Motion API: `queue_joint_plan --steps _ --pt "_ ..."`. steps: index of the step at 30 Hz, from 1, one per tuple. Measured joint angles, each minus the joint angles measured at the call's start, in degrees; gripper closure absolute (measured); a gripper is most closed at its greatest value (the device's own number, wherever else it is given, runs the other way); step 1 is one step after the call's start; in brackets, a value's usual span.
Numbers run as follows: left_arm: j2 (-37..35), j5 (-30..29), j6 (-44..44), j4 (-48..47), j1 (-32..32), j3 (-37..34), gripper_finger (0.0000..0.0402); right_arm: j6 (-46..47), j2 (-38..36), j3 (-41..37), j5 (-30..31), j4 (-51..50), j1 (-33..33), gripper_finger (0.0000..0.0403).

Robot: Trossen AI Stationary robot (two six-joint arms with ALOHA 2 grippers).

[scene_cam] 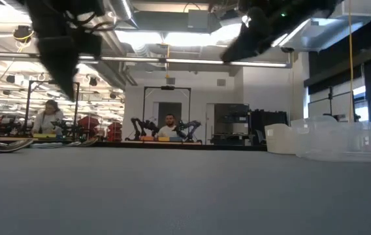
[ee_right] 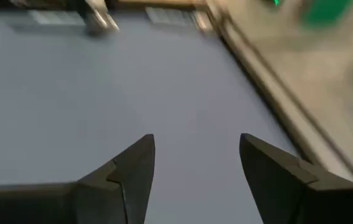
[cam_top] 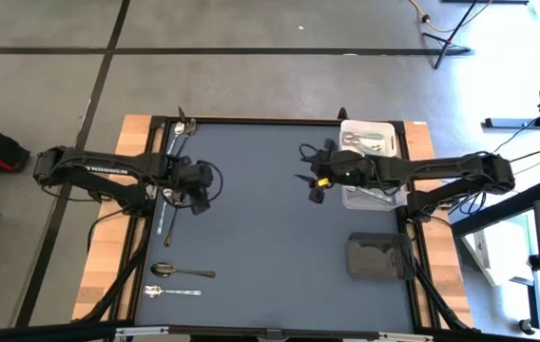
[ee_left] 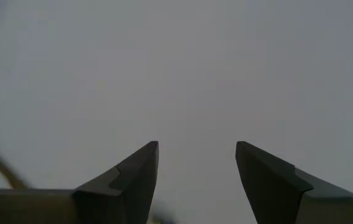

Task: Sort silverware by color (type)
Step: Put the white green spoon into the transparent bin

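Note:
Slim spoons and forks lie on the blue-grey mat: two spoons (cam_top: 183,272) side by side near the near-left corner, two long pieces (cam_top: 168,214) at the left edge, several (cam_top: 183,128) at the far-left corner. More silverware (cam_top: 370,142) lies in the clear bin (cam_top: 391,128) at the far right. My left gripper (ee_left: 196,155) hovers open over the mat by the left edge, nothing between its fingers. My right gripper (ee_right: 196,149) hangs open above the mat, left of the clear bin, holding nothing.
A dark bin (cam_top: 378,256) sits on the mat's right side, nearer than the clear bin. Wooden table edges (cam_top: 108,256) flank the mat. The middle of the mat (cam_top: 270,218) is bare. People sit at benches in the room beyond (scene_cam: 167,127).

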Motion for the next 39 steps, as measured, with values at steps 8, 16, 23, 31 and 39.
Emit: queue_joint_plan --steps 8,16,23,31,39 --pt "0.12 6.35 -8.11 -7.96 -5.08 -0.09 0.0191 -14.17 5.31 -3.3 -10.48 22.95 -0.04 0.018" --pt "0.12 8.31 -14.42 -8.08 -9.13 -4.08 0.0191 -14.55 8.73 -3.37 -12.32 26.17 -0.04 0.018" --pt "0.12 8.89 -19.44 -8.7 -9.61 -8.2 0.0191 -12.55 8.9 -3.37 -12.34 25.43 -0.04 0.018" --pt "0.18 2.34 -23.18 -12.65 -5.86 -8.5 0.0191 -10.62 8.9 -3.37 -12.34 25.12 -0.04 0.018" --pt "2.75 7.16 -14.43 -12.6 0.49 -8.48 0.0191 -10.06 8.9 -3.37 -12.34 23.67 -0.04 0.018"
